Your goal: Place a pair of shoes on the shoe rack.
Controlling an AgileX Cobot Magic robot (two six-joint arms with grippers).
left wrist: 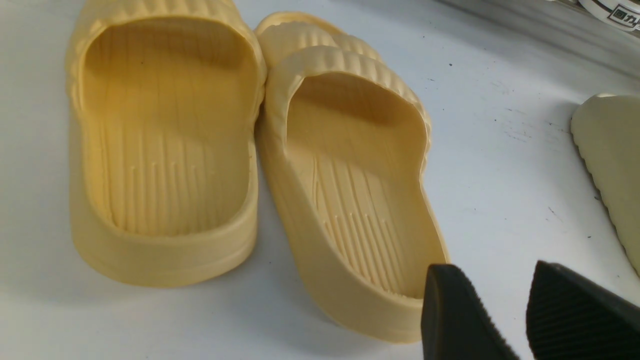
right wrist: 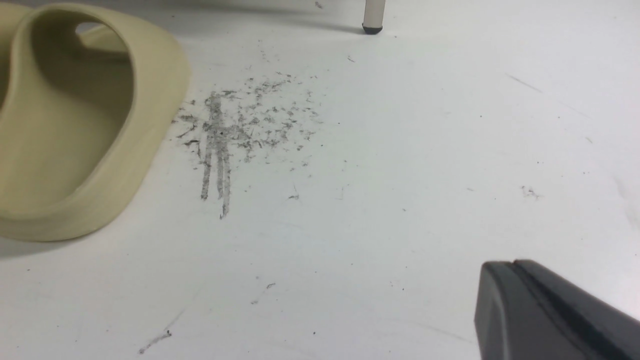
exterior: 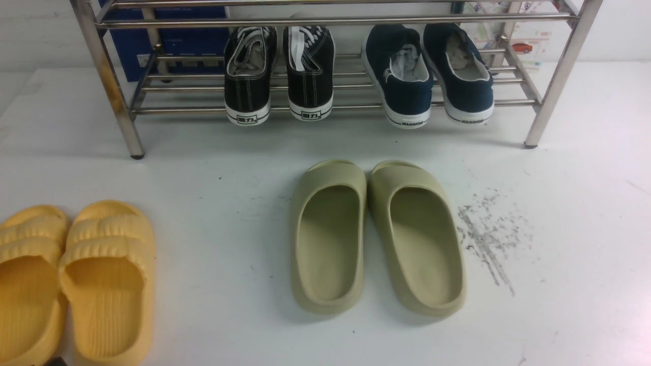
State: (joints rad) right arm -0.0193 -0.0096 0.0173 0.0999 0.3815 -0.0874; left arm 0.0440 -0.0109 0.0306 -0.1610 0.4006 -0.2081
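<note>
The pair of shoes, two navy-blue slip-ons with white soles (exterior: pixel 402 76) (exterior: pixel 465 76), rests heels toward me on the lower bars of the shoe rack (exterior: pixel 325 21), at its right side. Neither gripper shows in the front view. In the left wrist view my left gripper (left wrist: pixel 492 280) stands open with nothing between its fingers, low over the white surface beside the heel of a yellow slide (left wrist: pixel 350 165). My right gripper (right wrist: pixel 512 266) is shut on nothing, above bare white surface.
Black lace-up sneakers (exterior: pixel 279 71) sit on the rack left of the navy pair. Olive-green slides (exterior: pixel 376 239) (right wrist: pixel 75 125) lie in the middle of the floor, yellow slides (exterior: pixel 76 284) at the near left. Grey scuff marks (exterior: pixel 488 239) and a rack leg (right wrist: pixel 372 15) lie to the right.
</note>
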